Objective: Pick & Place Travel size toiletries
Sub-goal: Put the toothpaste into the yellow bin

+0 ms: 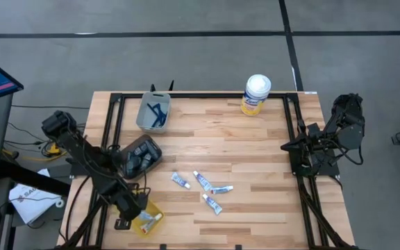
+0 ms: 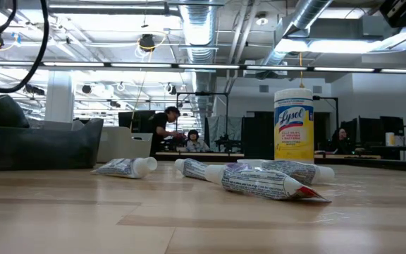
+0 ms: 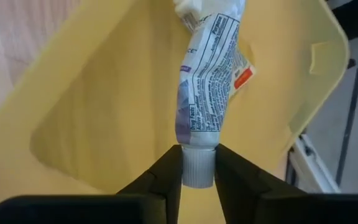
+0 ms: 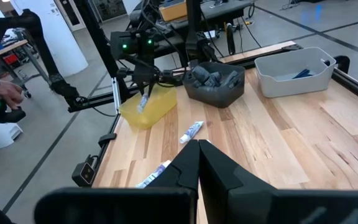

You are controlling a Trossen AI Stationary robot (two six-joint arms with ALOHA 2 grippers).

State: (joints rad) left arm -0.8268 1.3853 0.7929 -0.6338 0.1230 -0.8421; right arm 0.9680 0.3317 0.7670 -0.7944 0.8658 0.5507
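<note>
My left gripper (image 3: 197, 163) is over the yellow bin (image 1: 146, 219) at the table's near left corner and is shut on a small white tube (image 3: 209, 81) with blue and red print. Several more white tubes (image 1: 203, 181) lie flat on the wood at the table's middle, also seen in the low view as tubes (image 2: 259, 180). Dark grey fob pieces fill the dark bin (image 1: 141, 154). Blue razors lie in the light grey bin (image 1: 153, 111). My right gripper (image 4: 199, 152) is shut and holds nothing, waiting at the table's right edge (image 1: 311, 146). My left gripper pinches the tube's white cap (image 3: 197, 175) between its two fingertips, coming from above and pointing down. The tube hangs below the fingers, cap up, inside the yellow bin (image 4: 146, 107). Whether its lower end touches the bin's floor, I cannot tell.
A tall yellow canister with a white lid (image 1: 257, 95) stands at the table's far edge, right of the middle. The three bins sit along the table's left side. Bare wood lies between the loose tubes and the right arm. People sit in the room behind the table (image 2: 166, 127).
</note>
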